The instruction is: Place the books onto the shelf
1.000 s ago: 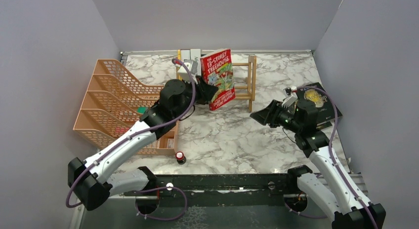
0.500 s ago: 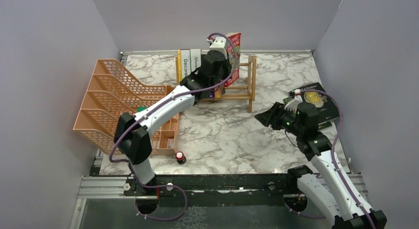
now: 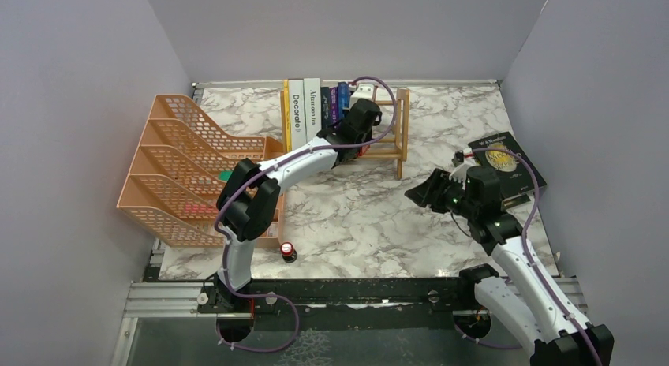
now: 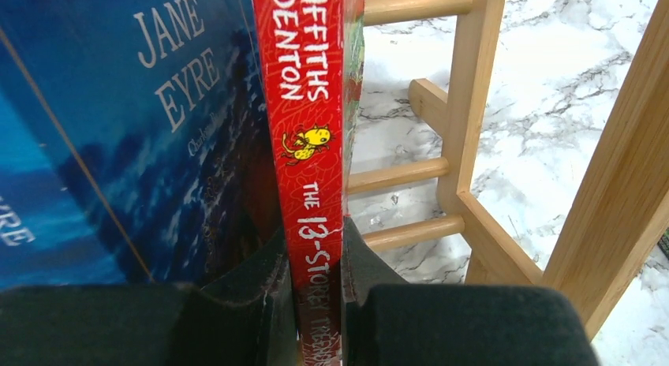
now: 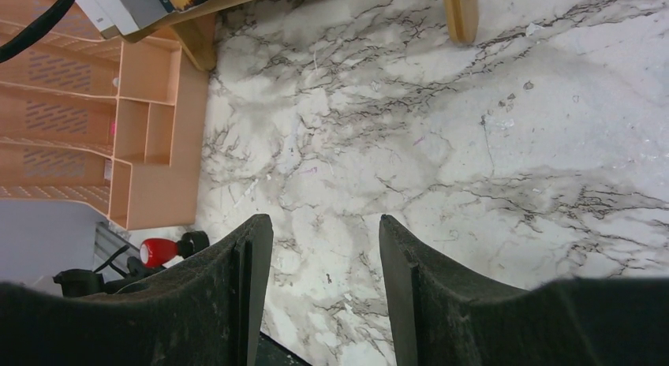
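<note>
The marble table (image 3: 355, 216) carries the orange mesh file tray (image 3: 170, 157) on the left. A small green thing (image 3: 226, 176) lies in one of its tiers, too small to identify. At the back stands the light-wood shelf (image 3: 401, 129). It holds a row of upright books from its left end: a thin yellow one (image 3: 285, 113), the white "Decorate" (image 3: 297, 112), "Afternoon tea" (image 3: 313, 107), a purple book (image 3: 332, 104) and the blue "Jane Eyre" (image 4: 142, 145). The red book (image 4: 312, 145) stands upright just right of "Jane Eyre", and the shelf's right part beyond it is bare slats. A dark book with a gold emblem (image 3: 505, 157) lies flat on the table at the right, well apart from the shelf. A small red-capped object (image 3: 288, 249) sits beside the tray's near corner. The left arm stretches far forward to the shelf, and the left gripper (image 4: 315, 255) is pinched narrowly on the red book's spine. The right arm is folded low, and the right gripper (image 5: 325, 248) hovers over bare marble with its jaws apart, holding nothing.
</note>
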